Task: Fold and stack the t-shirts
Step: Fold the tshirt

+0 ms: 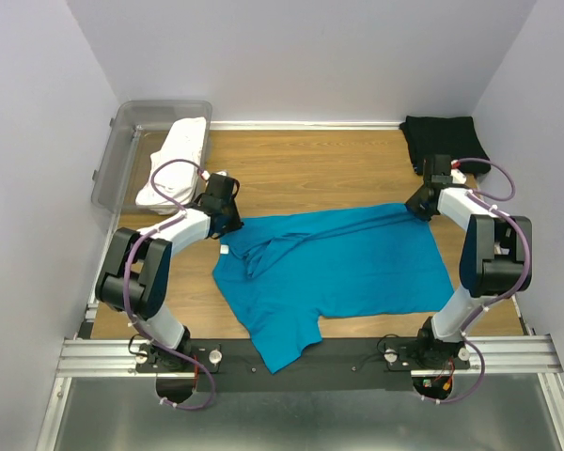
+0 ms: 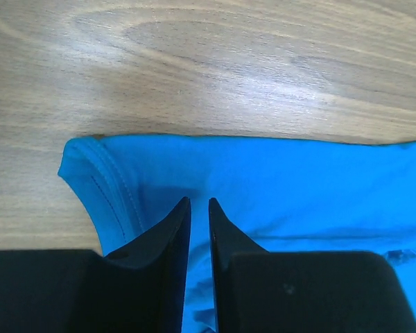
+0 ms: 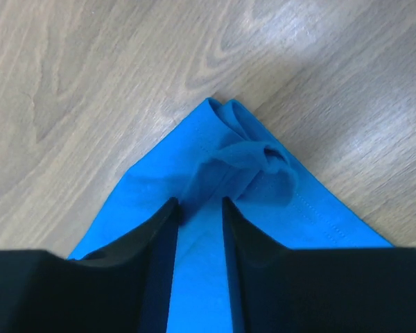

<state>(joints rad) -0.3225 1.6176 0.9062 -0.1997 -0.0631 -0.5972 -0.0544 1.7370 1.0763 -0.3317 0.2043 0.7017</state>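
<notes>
soft teal t-shirt rumpled on wood-grain table | left gripper pinched on its stitched hem | right gripper closing on a puckered corner

a lab test cell; plain white walls box in a rail-mounted wooden table

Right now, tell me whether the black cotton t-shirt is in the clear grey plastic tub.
No, the black t-shirt lies on the wooden table, opposite the tub.
</notes>
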